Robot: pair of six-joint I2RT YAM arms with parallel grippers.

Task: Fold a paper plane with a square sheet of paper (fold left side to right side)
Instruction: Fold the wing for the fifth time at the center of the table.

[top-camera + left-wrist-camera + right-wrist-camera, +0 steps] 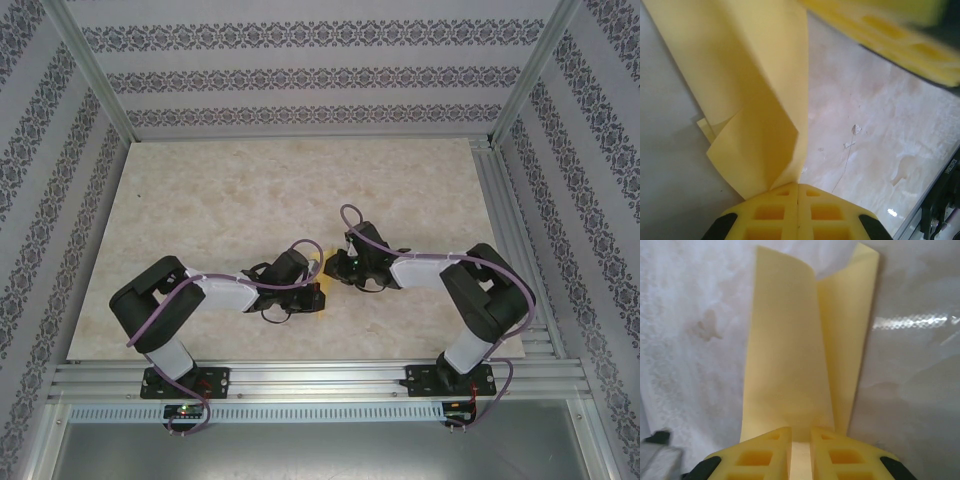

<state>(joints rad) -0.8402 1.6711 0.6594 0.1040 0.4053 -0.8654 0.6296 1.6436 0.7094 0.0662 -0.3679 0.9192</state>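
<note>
Yellow-orange paper sheet (760, 100) is found clamped at one corner between the fingertips of the left gripper (798, 186), whose jaws are pressed fully together on it. From that pinch point the sheet is seen to rise ahead of the fingers and to their left, lifted off the marble-patterned table (880, 130) and bent into loose overlapping panels. A blurred yellow ribbed finger (900, 45) of the opposite arm is noted ahead and to the right of the left gripper.

At the right gripper (800, 432) the jaws are observed narrowly parted, with a strip of the sheet (787, 350) lying in the gap between them. A firm grip is not confirmed there. Directly ahead of these fingertips two long panels are recorded: a broad one to the left and a narrower one to the right, meeting along a crease that runs away from the gripper. The table (690, 340) is visible on both sides of the sheet.

From above, the left gripper (318, 290) and right gripper (333, 266) are recorded tip to tip, just beside one another, near the middle of the table (250, 190).
</note>
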